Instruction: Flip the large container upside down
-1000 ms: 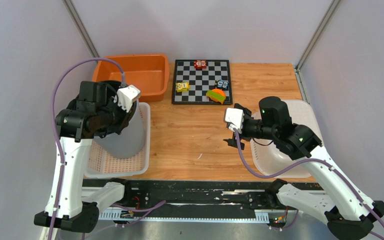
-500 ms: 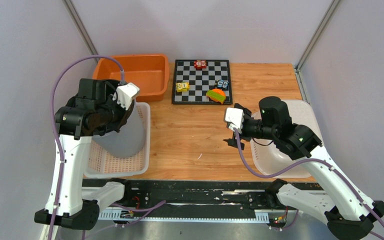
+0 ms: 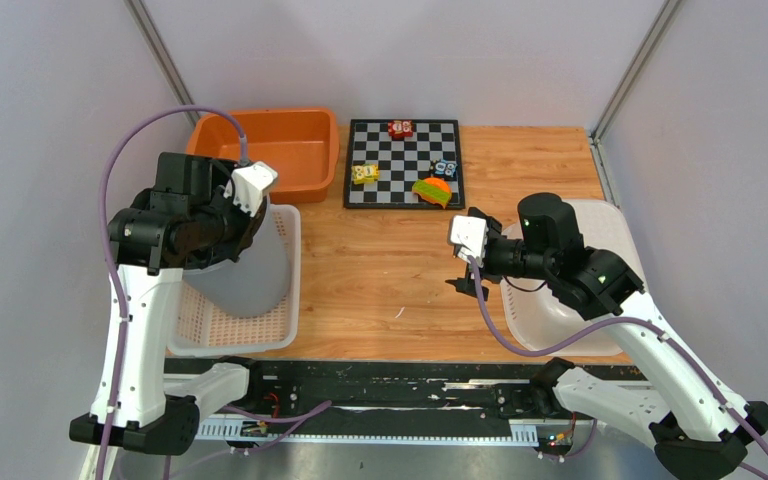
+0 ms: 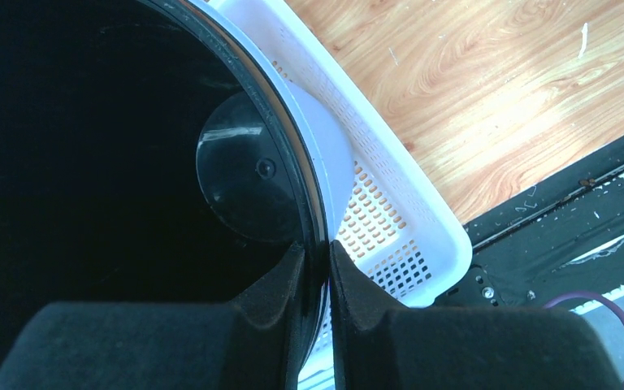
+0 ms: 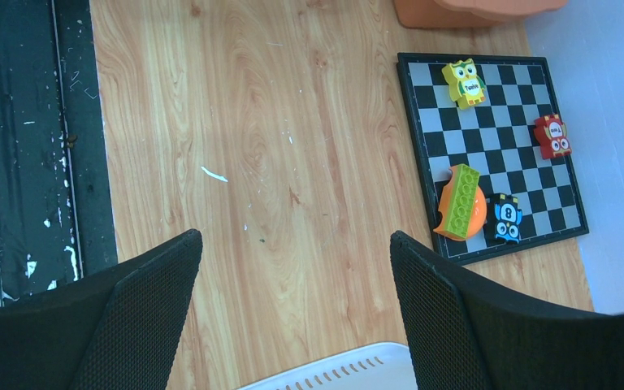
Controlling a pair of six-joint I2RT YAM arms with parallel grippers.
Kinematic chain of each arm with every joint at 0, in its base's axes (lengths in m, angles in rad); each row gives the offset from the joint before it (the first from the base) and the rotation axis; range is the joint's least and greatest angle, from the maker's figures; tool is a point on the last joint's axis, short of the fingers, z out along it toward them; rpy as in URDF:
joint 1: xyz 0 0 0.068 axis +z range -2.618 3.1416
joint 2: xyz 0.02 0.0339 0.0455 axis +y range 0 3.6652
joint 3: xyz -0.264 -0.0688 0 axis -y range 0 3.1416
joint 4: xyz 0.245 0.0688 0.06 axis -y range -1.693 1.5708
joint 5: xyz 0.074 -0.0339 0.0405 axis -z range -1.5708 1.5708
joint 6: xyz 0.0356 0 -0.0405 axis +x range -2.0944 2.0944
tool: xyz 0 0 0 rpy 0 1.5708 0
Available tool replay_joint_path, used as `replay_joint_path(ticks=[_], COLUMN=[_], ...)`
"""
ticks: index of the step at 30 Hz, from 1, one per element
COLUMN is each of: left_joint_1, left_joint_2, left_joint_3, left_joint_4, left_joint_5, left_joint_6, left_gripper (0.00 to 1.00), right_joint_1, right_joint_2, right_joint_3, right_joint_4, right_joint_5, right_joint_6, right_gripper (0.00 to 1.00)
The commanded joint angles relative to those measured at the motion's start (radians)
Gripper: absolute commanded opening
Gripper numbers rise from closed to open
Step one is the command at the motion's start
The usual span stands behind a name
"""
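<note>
The left arm has gone a tiny bit up and toward the far left corner of the bench since a second ago, and the big container (image 3: 250, 275) has gone with it. The right arm has not moved. The left gripper (image 4: 315, 253) is nearly closed and pinches the rim of the big container, with one finger inside and one finger outside. The big container sits in the white basket (image 3: 285, 330) at the near left side of the bench (image 3: 380, 270). It is not turned over yet. Its dark open mouth is under the left arm, and its grey side faces the middle of the bench. That side is close to the right wall of the basket. I cannot tell if its bottom touches the basket floor. The orange tub (image 3: 280, 145) stands just behind the basket in the far left corner. The side wall is close on the left. The right gripper (image 5: 292, 244) is wide open and holds nothing. It hangs over bare wood beside the white tub (image 3: 615, 225) at the right edge. The checkerboard (image 3: 405, 165) with little toys (image 5: 465, 81) on it lies at the far edge. The middle of the bench, between basket and white tub, is bare wood.
</note>
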Motion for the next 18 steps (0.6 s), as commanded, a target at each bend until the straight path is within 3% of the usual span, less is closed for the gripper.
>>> replay_joint_path(ticks=[1,6,18], left_joint_1=[-0.002,-0.002,-0.002], left_joint_2=[-0.004,0.003,0.02], left_joint_3=[0.021,0.035,0.014], left_joint_4=[0.025,0.002,-0.014], left_joint_5=[0.013,0.041,0.056], left_joint_6=[0.001,0.001,-0.003], left_gripper=[0.15,0.22,0.24], right_joint_1=[-0.014,-0.014,-0.014], right_joint_2=[-0.008,-0.007,-0.006], right_joint_3=[0.01,0.013,0.019], right_joint_4=[0.009,0.008,0.003], right_joint_5=[-0.023,-0.027,-0.034], right_joint_6=[0.012,0.013,0.015], right_gripper=[0.88,0.88,0.88])
